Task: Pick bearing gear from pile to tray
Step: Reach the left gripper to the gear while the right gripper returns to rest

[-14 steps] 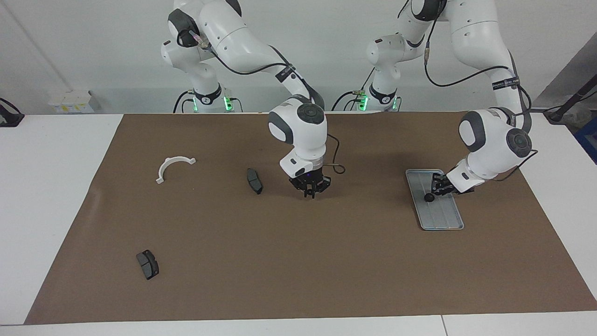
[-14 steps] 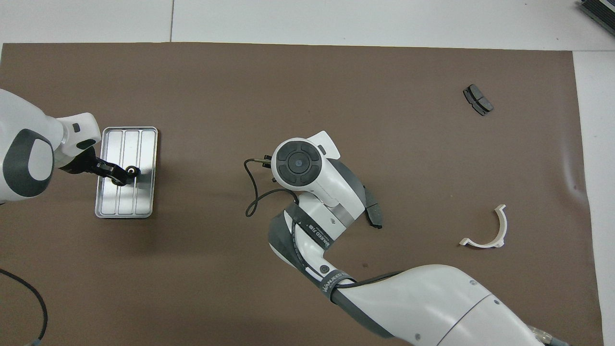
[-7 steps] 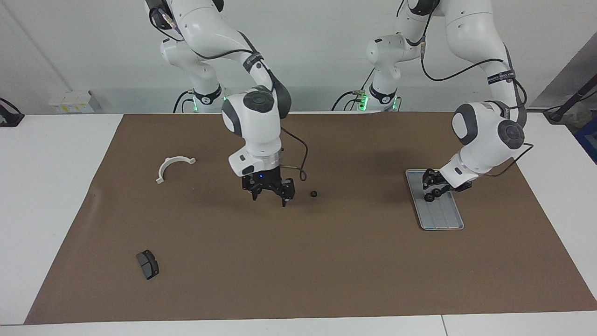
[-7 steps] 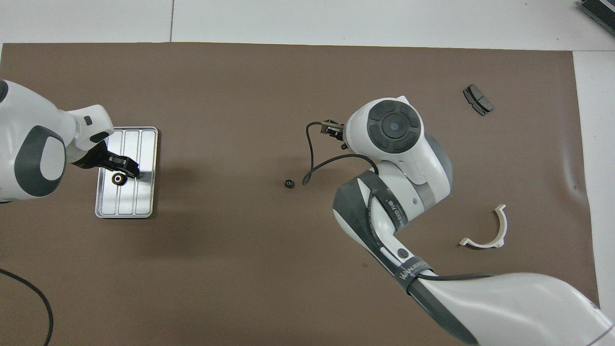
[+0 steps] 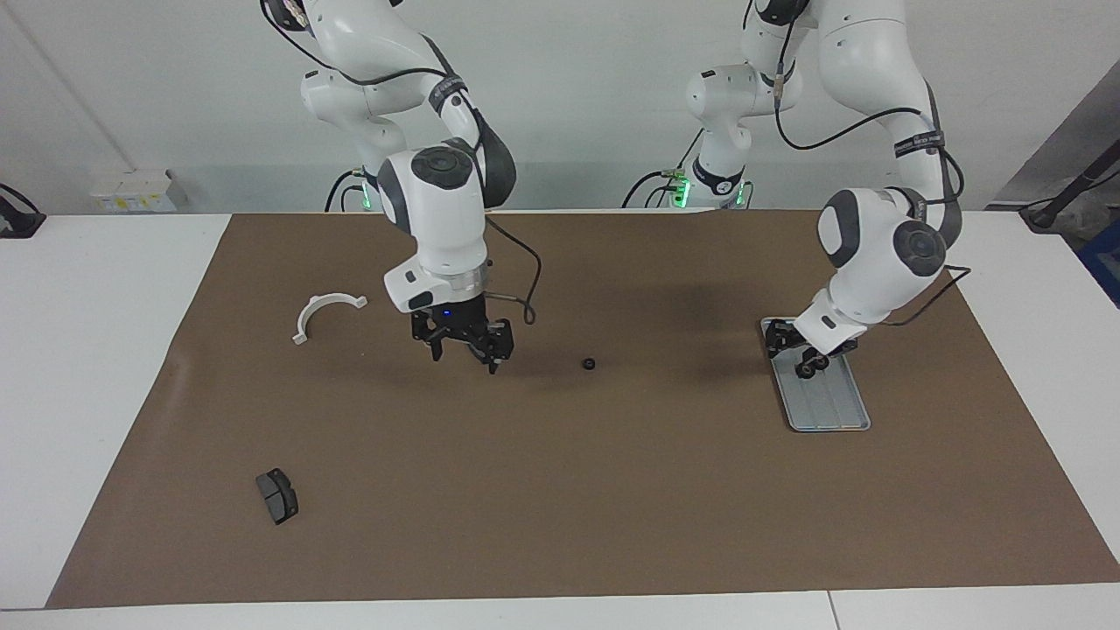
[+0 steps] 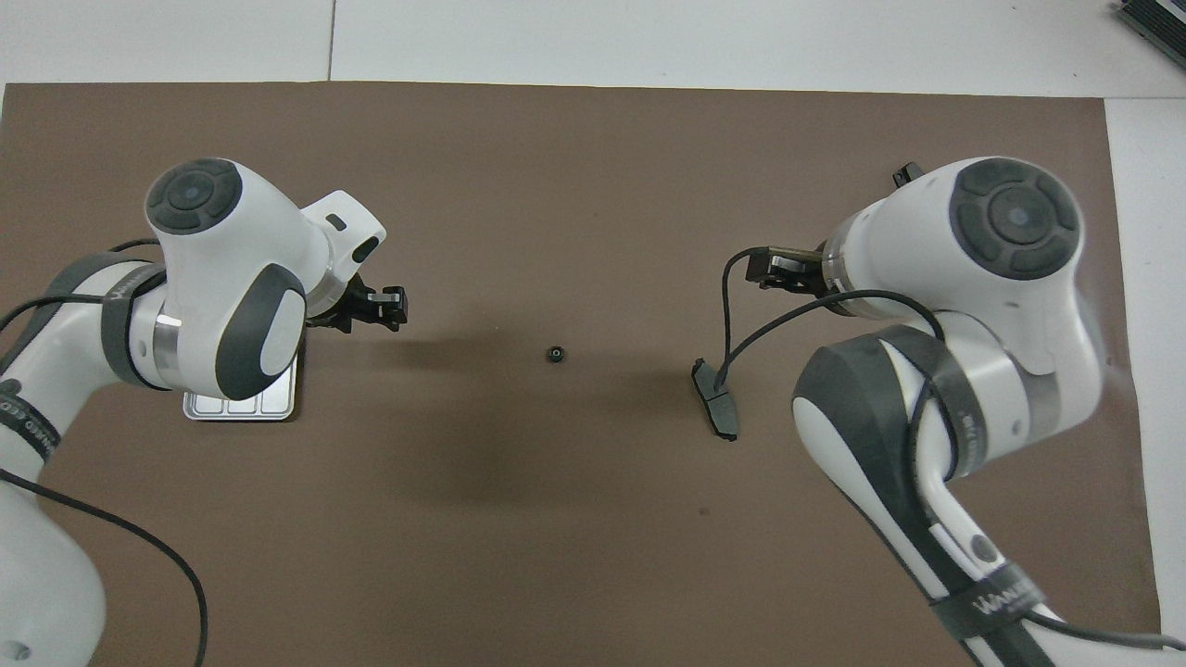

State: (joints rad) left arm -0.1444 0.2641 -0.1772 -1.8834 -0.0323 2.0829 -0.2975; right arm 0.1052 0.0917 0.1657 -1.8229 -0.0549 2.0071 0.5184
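Two arms work over a brown mat (image 5: 612, 507) spread on the white worktop (image 5: 87, 367). Toward the right arm's end of the mat lie a white arc-shaped bracket (image 5: 325, 311) and, farther from the robots, a dark grey brake pad (image 5: 276, 495).

The right tool (image 5: 462, 352) hangs high over the mat between the bracket and a gear, its jaws spread wide apart with nothing between them. In the overhead view a second brake pad (image 6: 715, 400) lies on the mat just beside that arm's wrist; the facing view hides it.

One small black gear (image 5: 590, 363) sits alone on the bare mat around the middle, well apart from the tray (image 5: 831, 411).

The left tool (image 5: 809, 360) points nearly straight down over the mat, beside the tray toward the middle. Its jaws are partly open, and the dark round shapes at its tip in the facing view are gears lying in the tray.
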